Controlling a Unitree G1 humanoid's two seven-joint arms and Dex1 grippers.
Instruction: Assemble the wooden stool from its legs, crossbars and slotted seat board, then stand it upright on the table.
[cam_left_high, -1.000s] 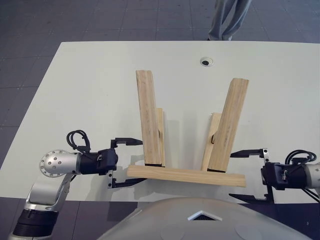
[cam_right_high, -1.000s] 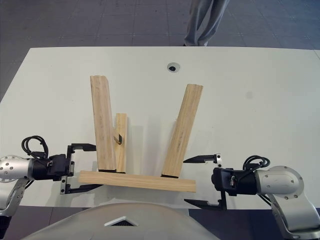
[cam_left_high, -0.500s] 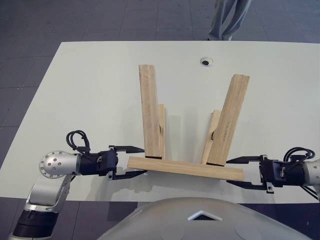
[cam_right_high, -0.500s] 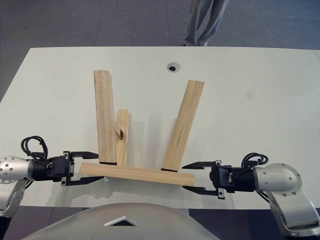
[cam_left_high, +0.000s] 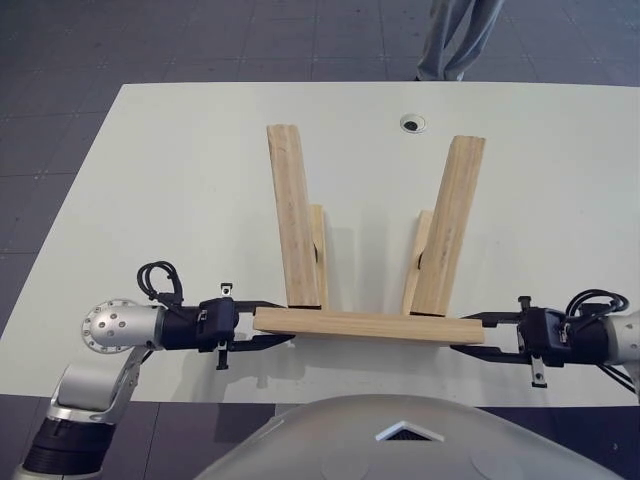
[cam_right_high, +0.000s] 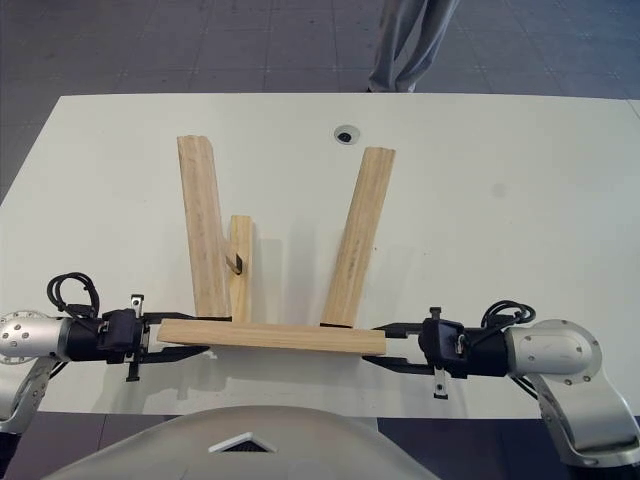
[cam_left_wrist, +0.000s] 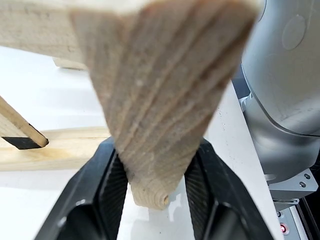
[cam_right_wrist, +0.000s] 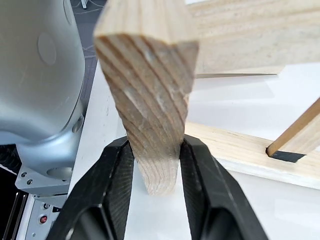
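Stool lay w/ seat board (cam_left_high: 368, 326) on its long edge, near the table's (cam_left_high: 170, 180) front edge, running side to side. Two legs pointed away from the robot across the tabletop and spread apart toward the far side: L leg (cam_left_high: 293, 230) and R leg (cam_left_high: 445, 225). Between them showed the two other legs, lower down, each near the inner side of an upper leg, w/ dark slots showing where crossbars met them.

L gripper (cam_left_high: 262, 323) was clamped on the board's left end; in the wrist view its black fingers (cam_left_wrist: 100, 185) pressed both faces of the end grain. R gripper (cam_left_high: 475, 333) was likewise closed on the right end, fingers (cam_right_wrist: 115, 185) tight on both sides. Both arms lay low and approx. level w/ the board. Couldn't tell if the board's lower edge touched the table.

Round hole (cam_left_high: 411, 123) sat in the table's far part, well apart from the stool.
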